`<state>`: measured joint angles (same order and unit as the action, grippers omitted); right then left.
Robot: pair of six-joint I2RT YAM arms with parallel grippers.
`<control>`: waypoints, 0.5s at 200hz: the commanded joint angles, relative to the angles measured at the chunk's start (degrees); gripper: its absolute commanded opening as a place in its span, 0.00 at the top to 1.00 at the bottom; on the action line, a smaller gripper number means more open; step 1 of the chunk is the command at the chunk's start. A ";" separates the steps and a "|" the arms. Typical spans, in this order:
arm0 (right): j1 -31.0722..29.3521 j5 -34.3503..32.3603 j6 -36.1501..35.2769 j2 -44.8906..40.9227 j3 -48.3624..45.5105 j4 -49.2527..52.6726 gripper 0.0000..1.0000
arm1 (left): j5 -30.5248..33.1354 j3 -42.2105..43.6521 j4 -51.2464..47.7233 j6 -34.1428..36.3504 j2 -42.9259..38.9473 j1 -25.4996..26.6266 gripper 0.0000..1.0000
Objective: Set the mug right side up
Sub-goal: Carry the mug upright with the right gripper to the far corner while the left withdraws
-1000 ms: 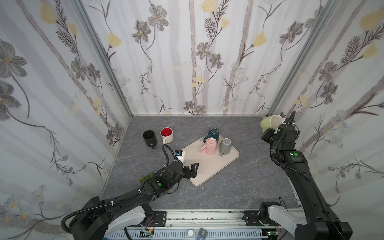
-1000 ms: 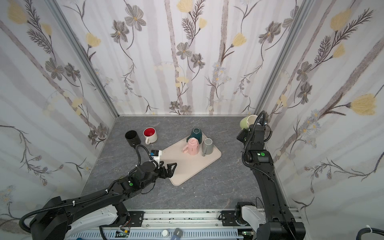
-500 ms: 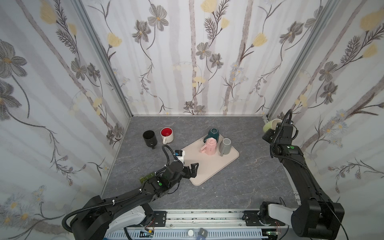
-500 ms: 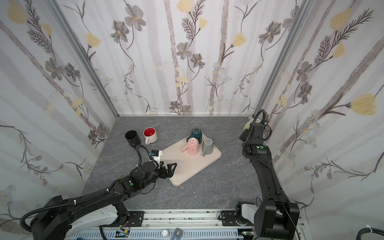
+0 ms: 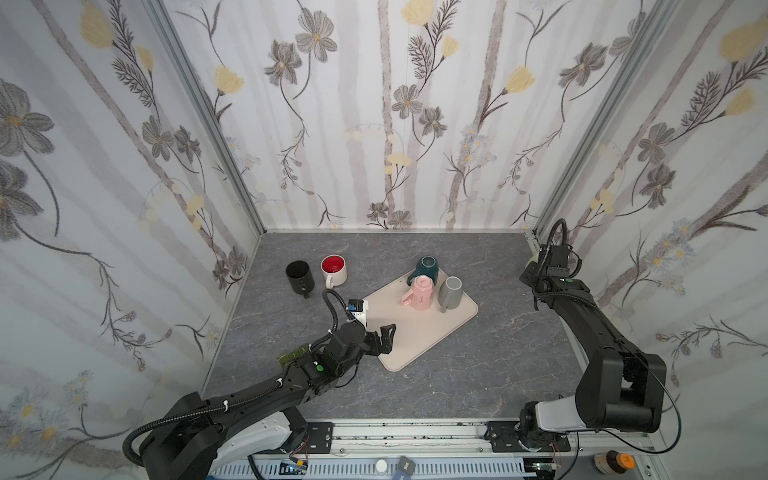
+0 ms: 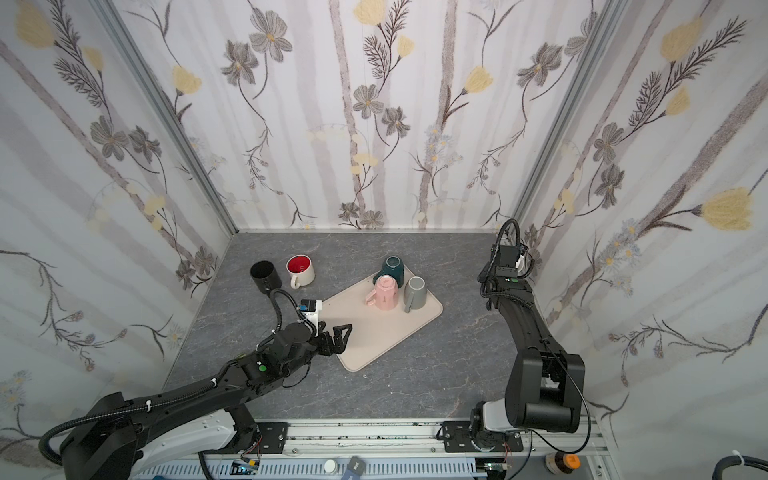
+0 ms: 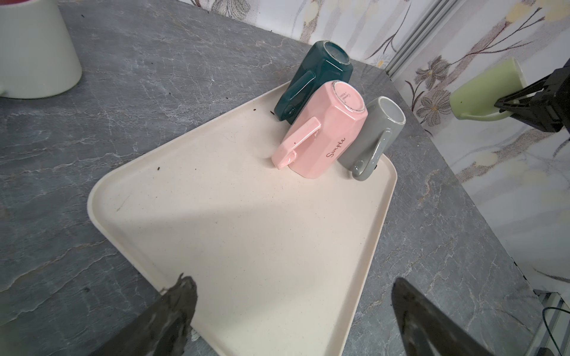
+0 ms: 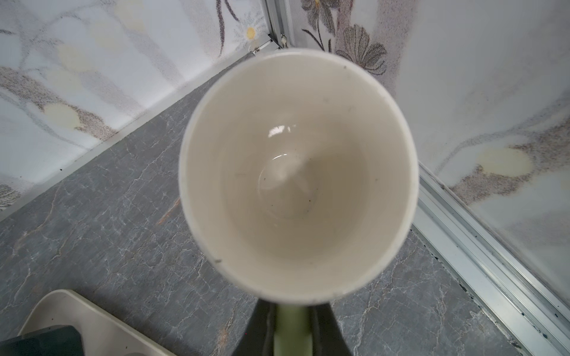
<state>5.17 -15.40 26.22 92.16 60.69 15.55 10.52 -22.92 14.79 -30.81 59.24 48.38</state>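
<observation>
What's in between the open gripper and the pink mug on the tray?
Nothing but bare tray. The left wrist view shows that stretch, from the left gripper up to the pink mug, with no other thing on it.

The pale green mug (image 7: 484,92), cream inside and flaring to its rim, hangs in the air, tipped about on its side, pinched by its handle in the right gripper (image 8: 291,329), well apart from the beige tray (image 7: 246,246).
</observation>
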 commanded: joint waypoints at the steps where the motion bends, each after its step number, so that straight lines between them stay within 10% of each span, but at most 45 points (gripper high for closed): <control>1: 0.02 -1.30 -1.09 2.55 1.47 -4.65 1.00 | 1.59 0.06 1.63 0.66 0.10 -0.22 0.00; 100: -0.32 3.91 -1.81 13.19 5.25 -3.77 1.00 | 0.52 -0.49 1.91 -0.17 2.39 -0.73 0.00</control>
<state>5.10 -13.19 25.02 103.39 64.66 15.22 10.68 -22.92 14.79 -30.44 61.47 47.90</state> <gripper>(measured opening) 0.149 0.997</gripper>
